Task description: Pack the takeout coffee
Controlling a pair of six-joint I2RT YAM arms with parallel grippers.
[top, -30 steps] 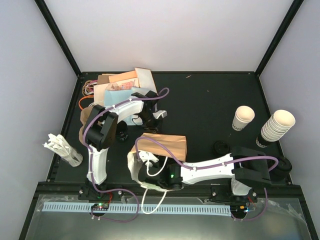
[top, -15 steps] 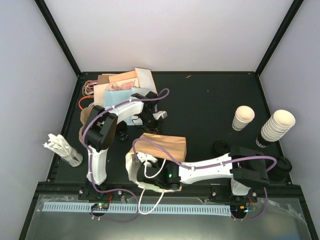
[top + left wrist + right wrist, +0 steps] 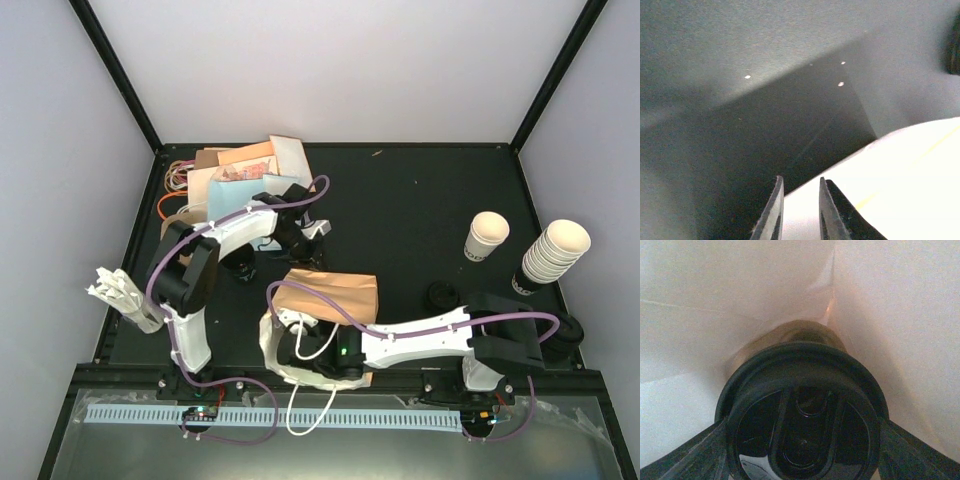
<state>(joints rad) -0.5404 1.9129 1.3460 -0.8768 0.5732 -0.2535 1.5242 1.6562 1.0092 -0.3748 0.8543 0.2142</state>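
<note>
Takeout coffee [image 3: 805, 405]: pinched at its black lid between the fingers of the right claw [image 3: 801, 452], with the white bag [image 3: 715, 300] walling both all round, so judged bagged and awaiting release; left claw [image 3: 800, 210], lately near-closed, now slightly parted above a pale sheet [image 3: 910, 175], holding nothing visible.

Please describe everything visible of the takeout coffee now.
Only the top of the takeout coffee shows, in the right wrist view: a round, glossy black plastic lid with a raised rim and a moulded recess. The cup below is hidden. It sits inside the paper bag, whose pale walls surround it, lid facing the camera. The right gripper holds it, jaws against opposite sides of the lid. The top view does not show it.
</note>
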